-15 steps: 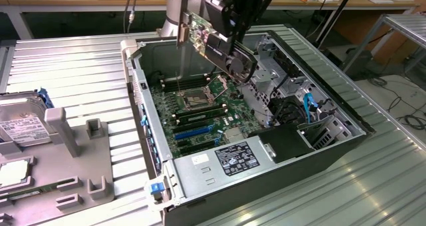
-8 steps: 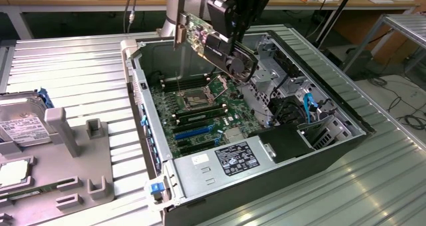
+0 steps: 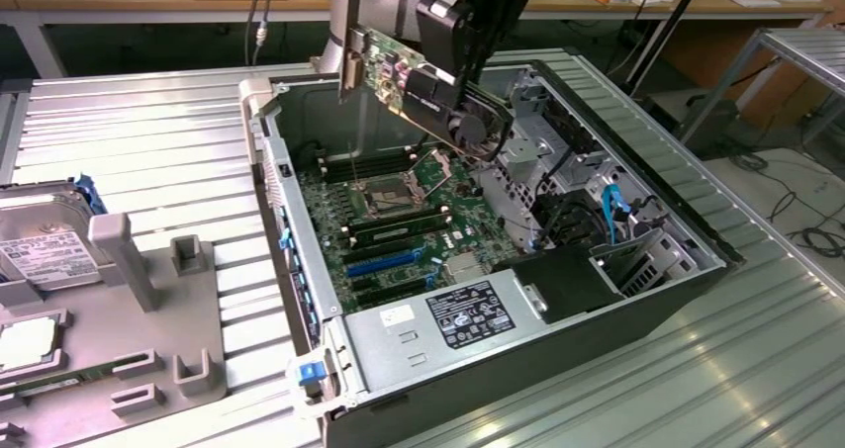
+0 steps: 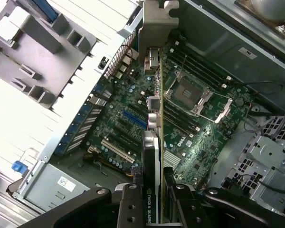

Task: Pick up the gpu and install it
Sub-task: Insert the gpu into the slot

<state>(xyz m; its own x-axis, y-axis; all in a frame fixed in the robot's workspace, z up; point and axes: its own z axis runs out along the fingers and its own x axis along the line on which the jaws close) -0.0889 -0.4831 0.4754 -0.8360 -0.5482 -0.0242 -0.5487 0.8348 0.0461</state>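
My gripper is shut on the gpu, a green card with a black cooler, a round fan and a silver end bracket. I hold it tilted in the air above the far end of the open computer case. In the wrist view the gpu shows edge-on between my gripper's two black fingers, with its bracket pointing away. Below it lies the green motherboard with its blue and black expansion slots. The card hangs above the board without touching it.
The motherboard carries an open CPU socket and memory sticks. A power supply fills the case's near end; drive cages and blue cables line its side. A grey fixture tray with a silver hard drive stands at the exterior view's left.
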